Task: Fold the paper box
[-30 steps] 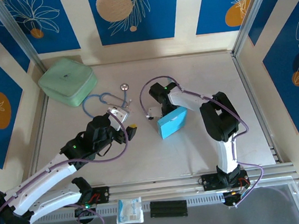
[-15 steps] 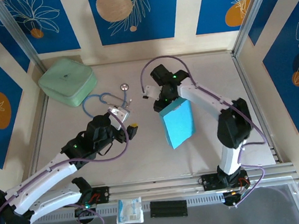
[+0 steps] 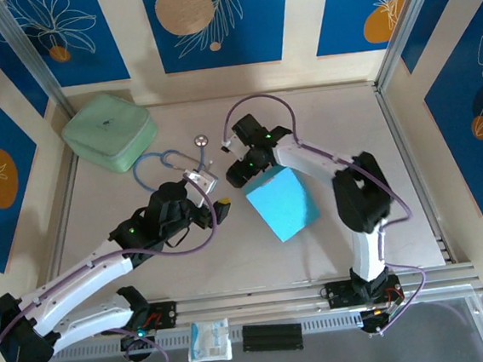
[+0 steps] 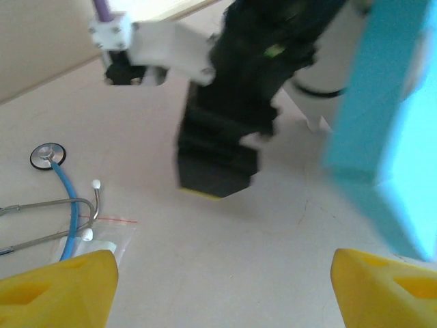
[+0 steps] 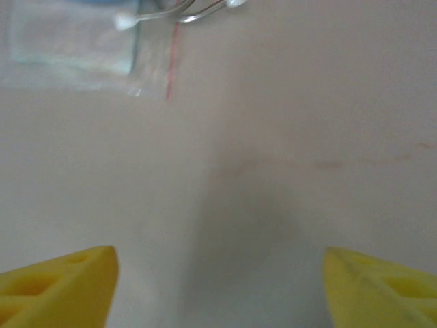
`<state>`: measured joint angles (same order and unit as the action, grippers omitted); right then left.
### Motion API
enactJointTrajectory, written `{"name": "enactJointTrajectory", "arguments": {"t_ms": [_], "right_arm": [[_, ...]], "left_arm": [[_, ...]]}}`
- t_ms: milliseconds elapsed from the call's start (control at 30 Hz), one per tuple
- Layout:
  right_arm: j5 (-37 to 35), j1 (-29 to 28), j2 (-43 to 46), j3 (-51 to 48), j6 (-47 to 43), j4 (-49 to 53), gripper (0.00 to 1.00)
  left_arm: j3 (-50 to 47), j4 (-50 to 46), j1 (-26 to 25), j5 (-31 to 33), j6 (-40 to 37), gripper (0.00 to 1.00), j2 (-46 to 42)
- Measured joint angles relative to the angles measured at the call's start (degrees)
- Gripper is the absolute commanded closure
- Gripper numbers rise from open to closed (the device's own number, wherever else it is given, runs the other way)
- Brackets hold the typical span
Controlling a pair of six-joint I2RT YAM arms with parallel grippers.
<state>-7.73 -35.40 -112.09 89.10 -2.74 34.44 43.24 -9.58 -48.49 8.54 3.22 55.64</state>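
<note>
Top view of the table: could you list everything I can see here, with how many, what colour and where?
paper box: one, teal-blue, middle of the table
case: one, mint-green, far left corner
stethoscope: one, blue tube with silver ends, between the case and the paper box
clear packet: one, see-through, under the stethoscope's earpieces
small packet: one, white and blue, by the near rail
black strip: one, black, just right of the small packet
left gripper: one, yellow fingertips, open, empty
right gripper: one, yellow fingertips, open, empty
</note>
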Motion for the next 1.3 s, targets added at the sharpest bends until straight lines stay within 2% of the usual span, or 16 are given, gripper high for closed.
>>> {"name": "enactJointTrajectory", "arguments": {"t_ms": [33,67,100,267,433,500,567,700,767,867,933,1067,1300], "right_arm": [[0.79,0.35,-1.81,1.42,2.47,-1.03,0.11],[2.32,0.9,-3.72,3.43,5.27,-1.81,0.03],[4.17,1.53,-5.38,5.75,8.17,-2.32,0.0],[9.2,3.52,-10.97,20.87,16.87,-1.62,0.01],[15.37,4.37,-7.15,22.77,22.36,-2.62,0.04],[16.33,4.33,-2.51,18.47,22.58,-4.55,0.04],[15.63,3.76,5.11,9.2,20.85,-7.82,0.03],[15.15,1.97,21.84,-18.14,17.09,-21.66,0.03],[15.98,1.33,23.91,-28.26,17.33,-26.67,0.03],[15.19,1.75,21.46,-37.53,18.23,-30.12,0.02],[14.19,1.9,20.9,-40.15,18.49,-30.27,0.02],[13.25,1.86,21.57,-39.15,18.86,-32.57,0.02],[12.44,2.05,25.07,-29.22,22.18,-29.9,0.03]], "left_arm": [[-0.11,0.02,0.0,0.0,0.2,0.18,-0.31],[-0.28,0.04,0.0,0.02,0.42,0.18,-0.81],[-0.5,0.07,0.0,0.04,0.83,0.18,-1.42],[-0.68,-0.04,0.02,0.57,1.7,0.18,-3.04],[-0.68,0.17,1.42,0.44,4.35,0.18,-2.1],[-0.68,0.2,2.34,0.39,4.9,0.19,-1.42],[-0.68,0.24,2.75,0.39,4.81,0.18,-1.27],[-0.68,0.81,2.95,-0.17,3.28,0.18,-0.9],[-0.61,0.85,2.99,-0.79,2.51,0.18,-0.13],[-0.37,0.87,3.02,-3.1,1.81,0.18,1.86],[-0.33,1.05,3.02,-5.49,1.22,0.17,3.06],[-0.26,1.09,3.02,-10.34,0.79,0.17,4.83],[-0.26,3.17,3.02,-13.62,0.76,0.17,4.85]]}}
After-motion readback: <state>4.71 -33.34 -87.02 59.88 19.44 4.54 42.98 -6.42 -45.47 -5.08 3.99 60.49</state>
